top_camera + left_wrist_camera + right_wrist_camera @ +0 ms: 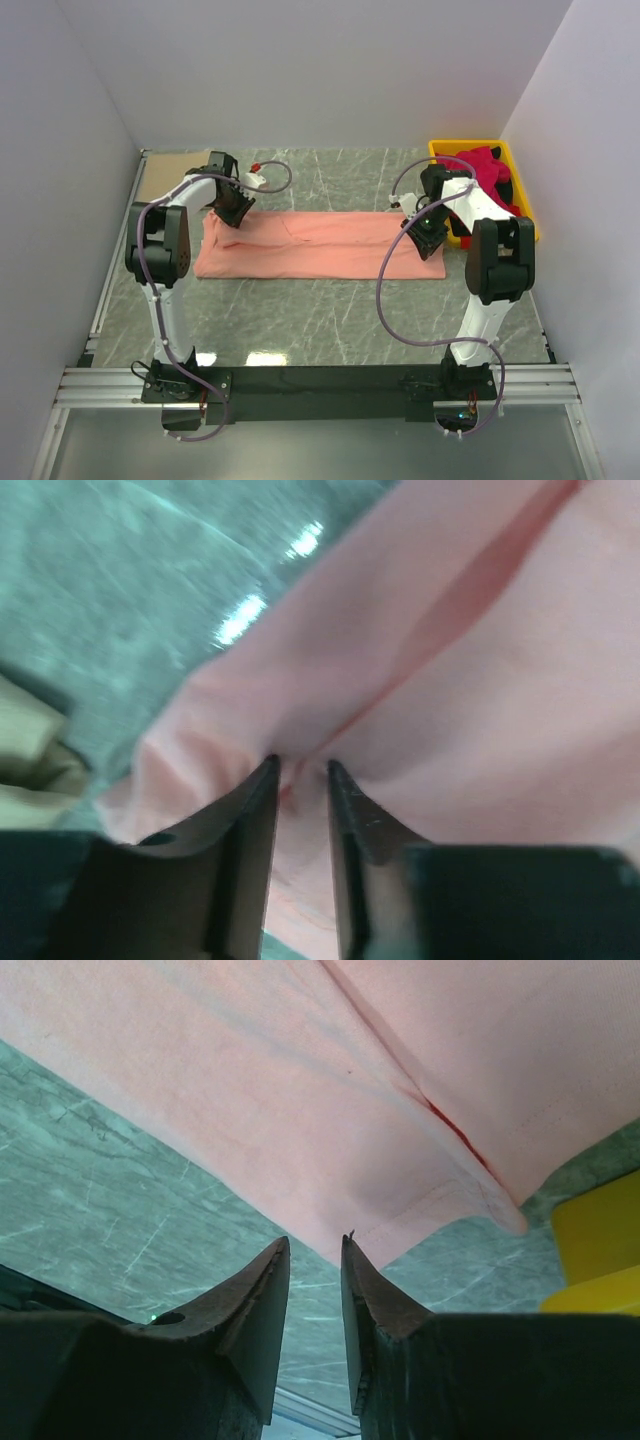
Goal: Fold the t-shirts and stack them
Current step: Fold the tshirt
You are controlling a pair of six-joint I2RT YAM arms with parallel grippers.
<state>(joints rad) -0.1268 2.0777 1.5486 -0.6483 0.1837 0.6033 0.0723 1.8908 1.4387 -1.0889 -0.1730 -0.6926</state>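
Note:
A salmon-pink t-shirt [320,245] lies folded into a long strip across the middle of the table. My left gripper [235,212] presses down on its far left corner. In the left wrist view, the fingers [300,765] stand a narrow gap apart, with a pucker of the pink cloth [480,680] between their tips. My right gripper [430,243] hovers at the strip's right end. It is open, and its tips [315,1242] sit just short of the hem of the pink cloth [300,1080], with nothing between them. Crimson-red t-shirts [485,165] are heaped in the bin.
A yellow plastic bin [440,148] stands at the back right, close behind my right arm, and its corner [600,1230] shows in the right wrist view. A tan-beige cloth [175,165] lies at the back left corner, just beside my left gripper [30,770]. White walls enclose the table.

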